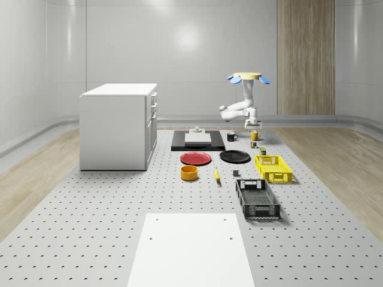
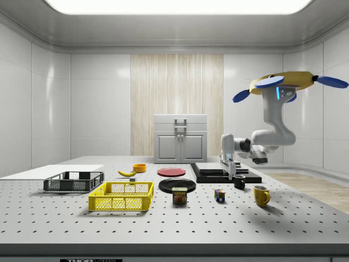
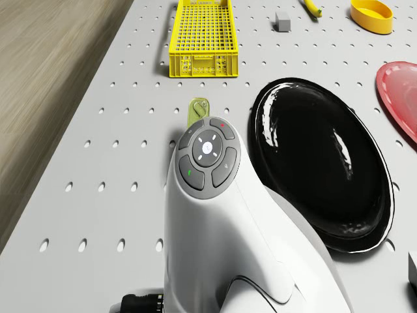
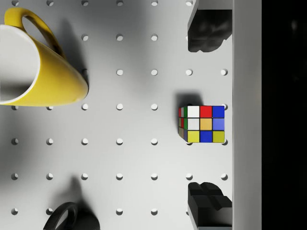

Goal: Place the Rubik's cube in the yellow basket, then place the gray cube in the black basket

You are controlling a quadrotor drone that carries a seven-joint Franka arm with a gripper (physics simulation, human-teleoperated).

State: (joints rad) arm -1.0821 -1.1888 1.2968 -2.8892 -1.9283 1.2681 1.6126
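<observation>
The drone hovers above the far right part of the perforated worktop as the whole-scene view shows it, with its white arm bent down and out toward the middle of the worktop. The gripper hangs pointing straight down, above the Rubik's cube and clear of it. In the wrist view the two dark fingers stand wide apart with nothing between them, and the Rubik's cube sits on the worktop in the gap between them, touching neither. A yellow mug stands near the cube, and a black mug is just beyond it beside a black mat. The yellow basket rests on the worktop well apart from the cube, nearer the whole-scene camera, and the black basket lies just beyond it, closer still. The small gray cube sits on the worktop between the yellow basket and a banana. A black plate and a red plate lie side by side near the mat.
</observation>
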